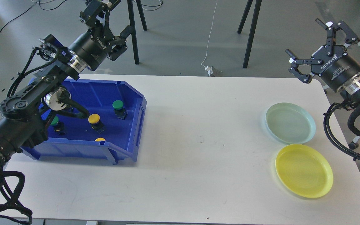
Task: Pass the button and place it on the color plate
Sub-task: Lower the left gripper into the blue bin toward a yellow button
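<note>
A blue bin on the table's left holds several push buttons: a green one, a yellow one, another green one partly behind my left arm, and a yellow one half hidden by the bin's front wall. At the right lie a pale green plate and a yellow plate, both bare. My left gripper is raised above the bin's far edge, open and holding nothing. My right gripper hovers above the table's far right corner, open and empty.
The white table spans the view. Tripod legs and a power cable stand on the floor behind it. My left arm's links cover the bin's left part.
</note>
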Available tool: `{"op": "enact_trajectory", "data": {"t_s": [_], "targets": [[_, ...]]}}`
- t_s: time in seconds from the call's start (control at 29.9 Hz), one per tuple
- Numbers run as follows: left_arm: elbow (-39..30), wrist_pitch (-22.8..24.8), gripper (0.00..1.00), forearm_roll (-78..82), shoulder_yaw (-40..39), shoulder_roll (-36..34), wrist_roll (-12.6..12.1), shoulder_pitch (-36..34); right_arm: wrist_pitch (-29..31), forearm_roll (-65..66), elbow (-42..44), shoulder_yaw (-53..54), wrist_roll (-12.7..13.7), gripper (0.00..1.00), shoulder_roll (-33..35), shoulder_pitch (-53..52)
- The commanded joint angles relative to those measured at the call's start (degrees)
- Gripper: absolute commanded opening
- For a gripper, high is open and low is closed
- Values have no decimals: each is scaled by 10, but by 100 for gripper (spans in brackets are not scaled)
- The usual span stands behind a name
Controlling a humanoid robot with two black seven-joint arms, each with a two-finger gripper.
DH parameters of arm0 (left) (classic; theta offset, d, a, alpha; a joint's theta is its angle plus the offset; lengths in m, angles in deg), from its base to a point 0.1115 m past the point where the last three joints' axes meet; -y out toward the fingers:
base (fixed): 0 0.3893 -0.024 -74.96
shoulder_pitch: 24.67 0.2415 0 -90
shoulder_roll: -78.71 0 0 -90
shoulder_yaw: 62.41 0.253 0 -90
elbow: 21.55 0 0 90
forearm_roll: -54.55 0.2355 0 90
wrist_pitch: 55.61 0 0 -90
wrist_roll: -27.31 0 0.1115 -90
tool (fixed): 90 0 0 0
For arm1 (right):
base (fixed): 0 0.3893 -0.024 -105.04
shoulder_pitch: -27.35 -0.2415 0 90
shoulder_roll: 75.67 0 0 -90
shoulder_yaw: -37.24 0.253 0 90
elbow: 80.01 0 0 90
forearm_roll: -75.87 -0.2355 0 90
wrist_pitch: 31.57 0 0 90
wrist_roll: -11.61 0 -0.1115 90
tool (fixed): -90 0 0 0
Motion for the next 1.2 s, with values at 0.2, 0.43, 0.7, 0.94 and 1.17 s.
{"op": "enact_trajectory", "data": {"t_s": [0.2,0.43,0.7,0.94,1.17], "targets": [[1,0,100,-105,-32,-27,0,1,0,0,36,21,-1,99,-43,0],[0,0,99,-287,-73,-17,0,60,0,-1,47,31,-2,99,-43,0],[-154,0,99,-213,-76,-126,0,77,0,-2,47,38,-2,99,-41,1],[-291,0,99,230,86,-302,0,5,0,-3,42,41,-3,99,-40,5],[-301,0,99,547,334,-387,0,-139,0,-3,43,47,-3,99,-33,16]]}}
